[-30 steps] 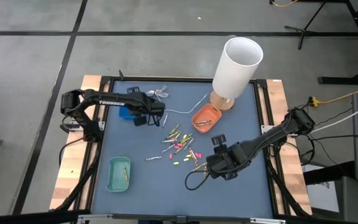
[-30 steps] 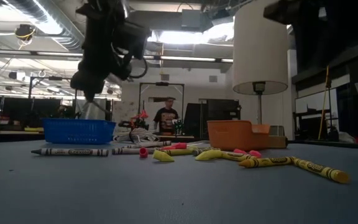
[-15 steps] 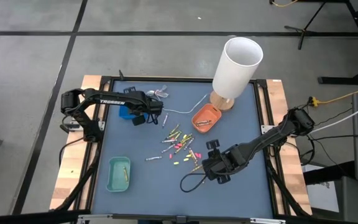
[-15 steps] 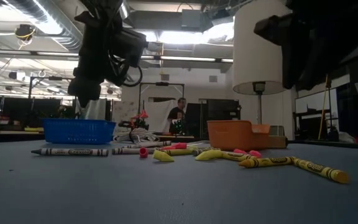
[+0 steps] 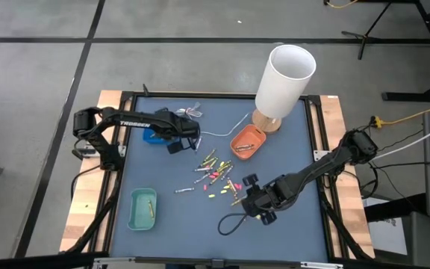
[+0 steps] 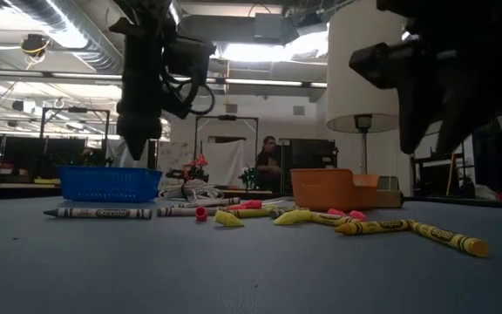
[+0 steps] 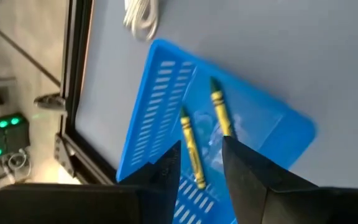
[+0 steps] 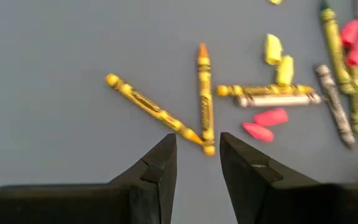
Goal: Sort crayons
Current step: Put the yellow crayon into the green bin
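So the crayons (image 5: pixel 216 173) are mostly in a loose scatter around the middle of the blue worktop (image 5: pixel 170 232), yellows mixed with some pink bits and a couple of pale ones, and two long yellow ones lie in a V right at the near-right edge of the pile. A few are already in containers: two yellow crayons (image 7: pixel 204 137) lie side by side in the blue basket (image 7: pixel 166 99) toward the far-left part of the worktop, one sits in the green tray (image 5: pixel 142 209) near the front-left corner, and there's an orange tray (image 5: pixel 248 142) just past the pile toward the far edge. The left gripper (image 7: pixel 201 163) hangs right above the blue basket with its fingers parted a bit and nothing between them. The right gripper (image 8: pixel 197 163) is over the near-right edge of the scatter, fingers spread with a gap and empty, with the tips of that yellow V showing just ahead of them. A tall white lamp (image 5: pixel 284 81) stands by the far-right corner, its thin white cable (image 5: pixel 219 131) trailing toward the basket. Beyond the table, a person (image 6: pixel 270 163) is standing back in the room.
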Controlling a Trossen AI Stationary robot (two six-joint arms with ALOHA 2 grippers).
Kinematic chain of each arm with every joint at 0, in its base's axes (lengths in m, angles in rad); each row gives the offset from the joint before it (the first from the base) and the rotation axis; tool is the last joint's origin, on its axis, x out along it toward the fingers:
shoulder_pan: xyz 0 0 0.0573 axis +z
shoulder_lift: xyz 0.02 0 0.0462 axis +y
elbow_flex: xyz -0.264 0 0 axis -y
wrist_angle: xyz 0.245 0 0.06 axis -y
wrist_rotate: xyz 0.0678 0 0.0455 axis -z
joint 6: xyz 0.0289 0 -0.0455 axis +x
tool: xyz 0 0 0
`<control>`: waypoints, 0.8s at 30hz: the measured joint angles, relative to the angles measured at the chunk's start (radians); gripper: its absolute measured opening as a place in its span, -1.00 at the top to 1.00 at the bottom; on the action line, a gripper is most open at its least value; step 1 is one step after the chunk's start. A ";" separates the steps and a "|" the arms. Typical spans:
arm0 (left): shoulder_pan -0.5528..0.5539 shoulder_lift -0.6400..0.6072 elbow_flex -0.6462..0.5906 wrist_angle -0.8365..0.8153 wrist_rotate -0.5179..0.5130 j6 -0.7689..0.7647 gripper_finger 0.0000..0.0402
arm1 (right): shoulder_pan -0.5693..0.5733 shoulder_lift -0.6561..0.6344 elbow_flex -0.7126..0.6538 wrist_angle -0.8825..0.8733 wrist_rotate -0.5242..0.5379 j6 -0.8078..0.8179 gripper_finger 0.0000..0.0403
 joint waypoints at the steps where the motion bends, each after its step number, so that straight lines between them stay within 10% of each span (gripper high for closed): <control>1: -0.007 0.000 0.000 0.007 0.000 0.000 0.50 | 0.000 0.000 -0.011 0.018 -0.015 -0.011 0.40; 24: -0.390 0.001 0.000 0.309 0.113 -0.207 0.63 | 0.000 0.000 -0.106 0.217 -0.056 -0.129 0.40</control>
